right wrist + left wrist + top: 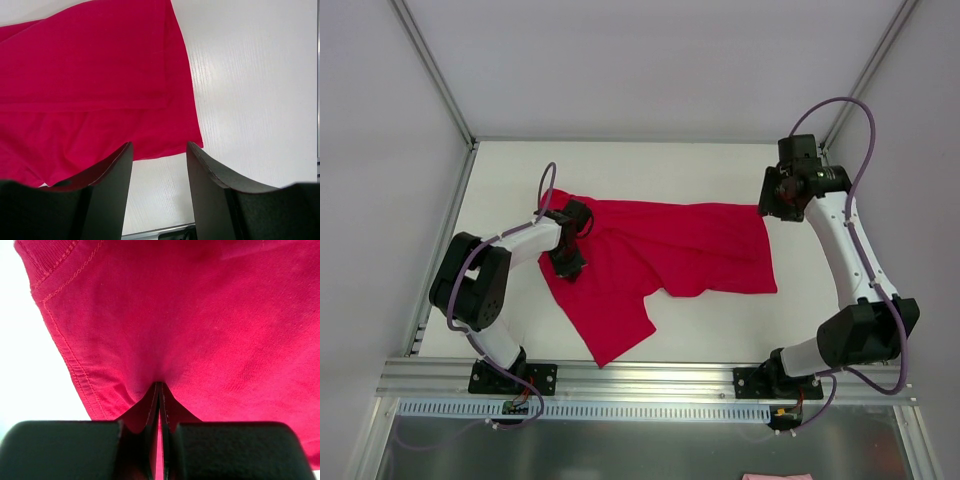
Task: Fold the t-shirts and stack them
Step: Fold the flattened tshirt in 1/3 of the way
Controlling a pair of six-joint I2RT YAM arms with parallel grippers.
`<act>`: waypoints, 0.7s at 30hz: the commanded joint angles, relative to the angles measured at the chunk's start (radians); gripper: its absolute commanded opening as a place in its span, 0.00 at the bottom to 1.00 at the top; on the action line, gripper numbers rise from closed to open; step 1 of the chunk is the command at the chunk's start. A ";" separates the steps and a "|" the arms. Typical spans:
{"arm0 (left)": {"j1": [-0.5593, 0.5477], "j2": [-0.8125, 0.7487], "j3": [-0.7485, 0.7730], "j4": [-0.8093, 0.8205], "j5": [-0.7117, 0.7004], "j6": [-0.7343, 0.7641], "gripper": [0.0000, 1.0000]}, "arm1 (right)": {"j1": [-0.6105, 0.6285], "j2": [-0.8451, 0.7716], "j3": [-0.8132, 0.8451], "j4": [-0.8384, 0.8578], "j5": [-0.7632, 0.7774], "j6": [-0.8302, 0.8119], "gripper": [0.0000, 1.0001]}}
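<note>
Crimson-red, thin and plain: one t-shirt (680, 250) on the middle of the white table (720, 170), rumpled rather than flat. Runs crosswise from the left gripper (568, 262) to just beside the right gripper (782, 195), with one lobe trailing toward the near edge of the table. Shows, in the right wrist view, one layer doubled over another, a straight edge and a corner ending on bare tabletop. As for the left gripper: down on the shirt's left end, jaws pressed fully together on the cloth. In the left wrist view, a pucker of fabric pinched in the slit between the jaws, drawn up into a small peak, and a line of stitching running off to the upper left. As for the right gripper: jaws standing partly apart, gripping nothing, with only white table between them and the shirt's corner just beyond the tips. Hangs at the shirt's far right corner, well above the cloth; not touching it.
</note>
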 commanded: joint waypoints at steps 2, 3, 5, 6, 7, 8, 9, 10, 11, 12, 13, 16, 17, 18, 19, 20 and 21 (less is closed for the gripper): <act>0.001 0.024 -0.005 -0.033 -0.046 -0.030 0.00 | -0.009 -0.057 0.001 -0.021 0.015 -0.012 0.51; 0.001 0.024 -0.005 -0.039 -0.049 -0.031 0.00 | -0.010 -0.063 -0.001 -0.021 0.015 -0.012 0.51; 0.007 0.024 0.000 -0.049 -0.056 -0.033 0.00 | -0.012 -0.068 -0.007 -0.021 0.015 -0.012 0.51; 0.008 0.023 0.001 -0.059 -0.059 -0.031 0.00 | -0.012 -0.068 -0.008 -0.018 0.014 -0.012 0.51; 0.010 0.023 0.004 -0.065 -0.062 -0.033 0.00 | -0.012 -0.068 -0.008 -0.018 0.012 -0.010 0.51; 0.013 0.020 0.010 -0.073 -0.072 -0.033 0.00 | -0.012 -0.068 -0.008 -0.018 0.012 -0.012 0.51; 0.014 0.020 0.012 -0.088 -0.075 -0.033 0.00 | -0.012 -0.067 -0.007 -0.017 0.009 -0.012 0.51; 0.016 0.020 0.018 -0.101 -0.079 -0.033 0.00 | -0.012 -0.066 -0.007 -0.017 0.006 -0.012 0.51; 0.018 0.016 0.026 -0.108 -0.091 -0.033 0.00 | -0.012 -0.066 -0.005 -0.015 0.005 -0.009 0.51; 0.021 0.015 0.029 -0.116 -0.098 -0.027 0.00 | -0.012 -0.068 -0.008 -0.017 0.002 -0.010 0.51; 0.022 0.013 0.041 -0.142 -0.108 -0.025 0.00 | -0.012 -0.067 -0.010 -0.015 -0.003 -0.007 0.51; 0.040 0.001 0.050 -0.180 -0.142 -0.012 0.00 | -0.010 -0.070 -0.019 -0.009 -0.011 -0.006 0.51; 0.048 -0.002 0.050 -0.187 -0.147 -0.008 0.00 | -0.012 -0.071 -0.024 -0.008 -0.014 -0.004 0.52; 0.054 -0.007 0.050 -0.193 -0.153 -0.008 0.00 | -0.010 -0.073 -0.028 -0.008 -0.017 -0.003 0.51; 0.070 -0.013 0.050 -0.203 -0.153 -0.007 0.00 | -0.012 -0.073 -0.036 -0.008 -0.023 0.000 0.51; 0.076 -0.014 0.050 -0.210 -0.154 -0.005 0.00 | -0.010 -0.076 -0.042 -0.008 -0.024 0.003 0.51; 0.082 -0.016 0.050 -0.213 -0.161 -0.004 0.00 | -0.010 -0.079 -0.050 -0.003 -0.027 0.003 0.51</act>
